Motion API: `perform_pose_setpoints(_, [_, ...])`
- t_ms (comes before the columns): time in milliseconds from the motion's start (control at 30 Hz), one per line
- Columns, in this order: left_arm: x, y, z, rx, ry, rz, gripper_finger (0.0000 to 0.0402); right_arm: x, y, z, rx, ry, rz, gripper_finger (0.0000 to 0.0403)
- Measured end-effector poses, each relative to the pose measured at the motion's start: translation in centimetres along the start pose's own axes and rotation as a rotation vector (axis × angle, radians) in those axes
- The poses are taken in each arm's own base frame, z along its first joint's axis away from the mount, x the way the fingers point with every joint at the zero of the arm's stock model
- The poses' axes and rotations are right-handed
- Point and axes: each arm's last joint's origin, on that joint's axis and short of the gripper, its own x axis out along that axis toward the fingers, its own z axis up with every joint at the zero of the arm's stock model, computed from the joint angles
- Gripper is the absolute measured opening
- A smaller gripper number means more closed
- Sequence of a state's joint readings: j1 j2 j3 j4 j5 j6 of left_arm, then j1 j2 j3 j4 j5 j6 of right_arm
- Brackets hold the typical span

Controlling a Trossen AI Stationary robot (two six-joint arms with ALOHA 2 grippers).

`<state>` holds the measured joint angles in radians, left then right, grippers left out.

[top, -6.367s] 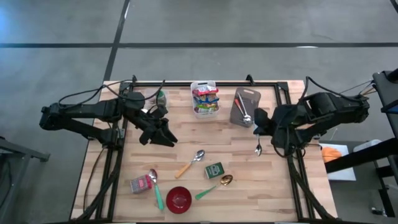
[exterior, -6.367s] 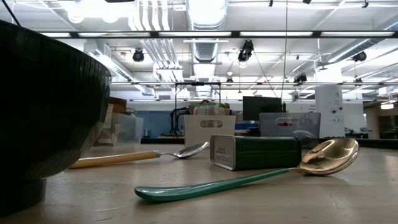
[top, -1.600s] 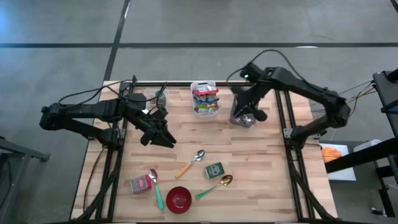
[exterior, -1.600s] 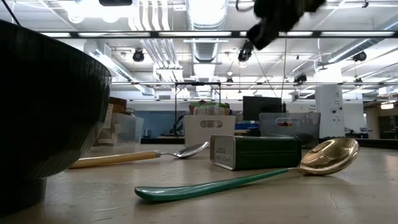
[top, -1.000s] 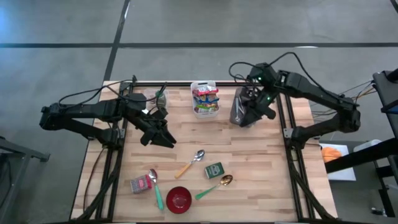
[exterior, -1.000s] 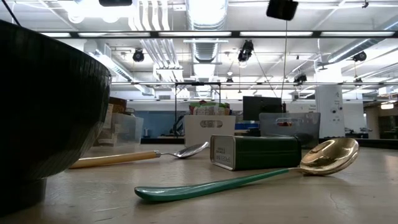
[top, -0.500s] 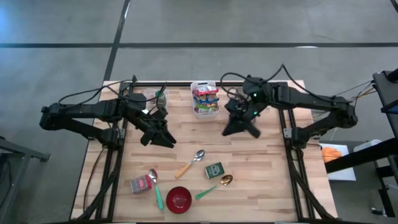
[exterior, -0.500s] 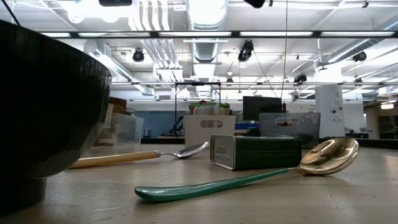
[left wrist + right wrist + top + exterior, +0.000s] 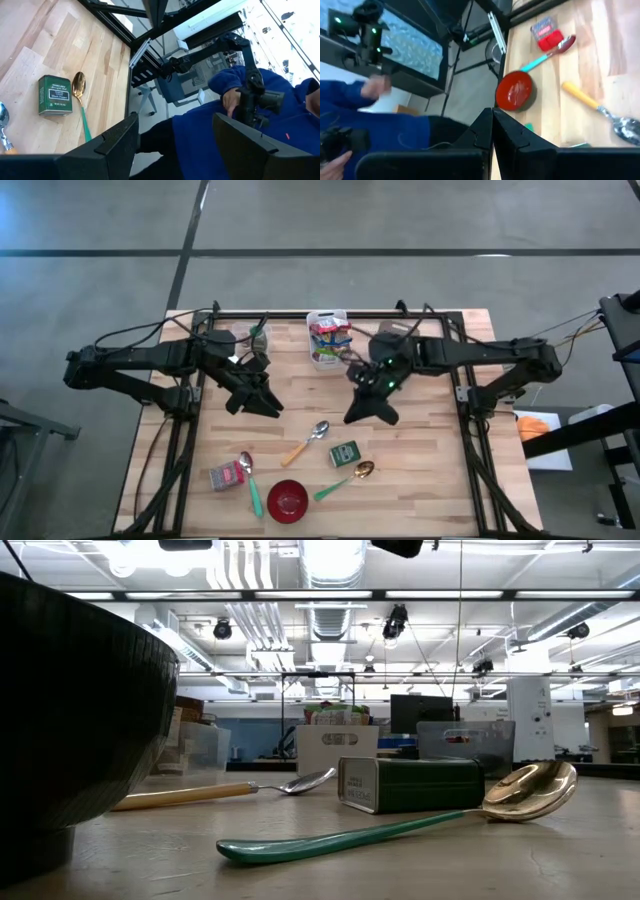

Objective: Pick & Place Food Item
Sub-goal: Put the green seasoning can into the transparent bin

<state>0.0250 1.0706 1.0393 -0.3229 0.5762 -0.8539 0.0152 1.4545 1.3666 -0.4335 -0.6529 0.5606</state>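
Note:
A green tin (image 9: 345, 453) lies near the table's middle, and also shows in the left wrist view (image 9: 54, 95) and the low view (image 9: 410, 785). A red packet (image 9: 227, 476) lies at the near left, and a red bowl (image 9: 288, 500) stands by the near edge. A white basket (image 9: 329, 338) of snack packets stands at the far middle. My right gripper (image 9: 365, 412) hovers shut over the table's middle, between basket and tin, with nothing held; its fingers meet in its wrist view (image 9: 492, 122). My left gripper (image 9: 265, 402) hangs open above the left half, empty (image 9: 172, 150).
A wooden-handled spoon (image 9: 306, 442), a gold spoon with a green handle (image 9: 345, 478) and a teal-handled spoon (image 9: 250, 480) lie around the tin and bowl. A grey tray (image 9: 392, 338) sits at the far right, mostly under my right arm. A person in blue (image 9: 240, 110) stands beyond the table's near edge.
My right gripper has swung from above the grey tray at the far right toward the table's middle and nearer, turning a lot and staying shut. The things on the table have not moved.

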Motion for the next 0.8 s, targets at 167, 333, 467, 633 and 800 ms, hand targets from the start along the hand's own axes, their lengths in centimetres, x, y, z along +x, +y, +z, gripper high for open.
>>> perform_pose_setpoints(167, [0.0, 0.1, -0.1, -0.006, 0.006, 0.007, 0.0258, 1.7, -0.4, -0.4, 0.010, 0.049, 0.000, 0.0008])
perform_pose_setpoints(333, [0.0, 0.2, -0.2, -0.017, 0.015, 0.017, 0.0258, 3.5, -1.5, -0.7, 0.054, 0.090, -0.018, 0.0008])
perform_pose_setpoints(467, [0.0, 0.2, -0.2, -0.017, 0.016, 0.018, 0.0258, 5.3, -3.0, -1.0, 0.294, 0.093, -0.107, 0.0008])
perform_pose_setpoints(633, [0.0, 0.2, -0.2, -0.013, 0.017, 0.019, 0.0258, 7.9, -4.9, -1.6, 0.485, 0.105, -0.179, 0.0009])
perform_pose_setpoints(800, [0.0, 0.3, -0.1, 0.008, 0.002, 0.033, 0.0258, 10.4, -6.3, -1.9, 0.606, 0.095, -0.176, 0.0009])
